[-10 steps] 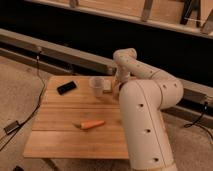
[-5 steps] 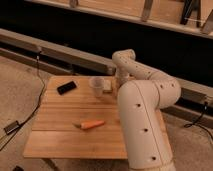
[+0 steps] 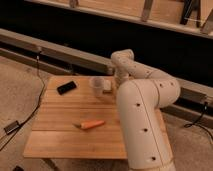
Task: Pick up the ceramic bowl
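Claw (image 3: 113,86) closed, low beside cup (image 3: 97,85) at bench (image 3: 60,135) far edge; bowl hidden behind arm (image 3: 145,105), orientation and grip contents unclear.

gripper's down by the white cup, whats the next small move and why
Probably a short, slow lift. The gripper sits shut, low at the table's far edge right of the white cup; the arm hides the ceramic bowl, so rising slightly would show whether it is held.
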Controlling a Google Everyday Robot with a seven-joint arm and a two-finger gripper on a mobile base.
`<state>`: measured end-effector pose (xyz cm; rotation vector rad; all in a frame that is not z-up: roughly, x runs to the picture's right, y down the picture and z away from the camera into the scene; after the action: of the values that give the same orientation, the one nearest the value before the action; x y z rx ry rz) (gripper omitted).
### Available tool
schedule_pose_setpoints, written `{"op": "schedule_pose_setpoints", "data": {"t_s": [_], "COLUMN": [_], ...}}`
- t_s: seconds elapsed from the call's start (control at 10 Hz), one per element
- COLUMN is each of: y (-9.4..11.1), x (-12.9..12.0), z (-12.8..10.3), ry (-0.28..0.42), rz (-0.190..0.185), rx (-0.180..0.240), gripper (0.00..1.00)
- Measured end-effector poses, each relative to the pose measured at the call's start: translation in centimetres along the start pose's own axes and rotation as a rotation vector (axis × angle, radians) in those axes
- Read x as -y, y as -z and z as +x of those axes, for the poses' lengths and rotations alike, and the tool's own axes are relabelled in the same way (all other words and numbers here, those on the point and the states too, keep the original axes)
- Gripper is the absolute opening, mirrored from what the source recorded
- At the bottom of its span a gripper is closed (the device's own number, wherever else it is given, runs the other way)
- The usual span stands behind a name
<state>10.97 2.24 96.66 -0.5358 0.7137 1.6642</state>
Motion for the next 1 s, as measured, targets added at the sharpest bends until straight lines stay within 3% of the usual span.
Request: {"op": "schedule_pose_setpoints", "data": {"t_s": [0.3,0.5,1.0], "y": [0.8,2.0,4.9], "x": [-0.7,-1.5,-1.5], "z": [1.0,1.9,3.5], "ry": [0.032,0.064,0.081], "rz": [0.04,0.092,0.179], "rx": [-0.009,-0.016,-0.025], "gripper": [0.0,0.0,0.0]}}
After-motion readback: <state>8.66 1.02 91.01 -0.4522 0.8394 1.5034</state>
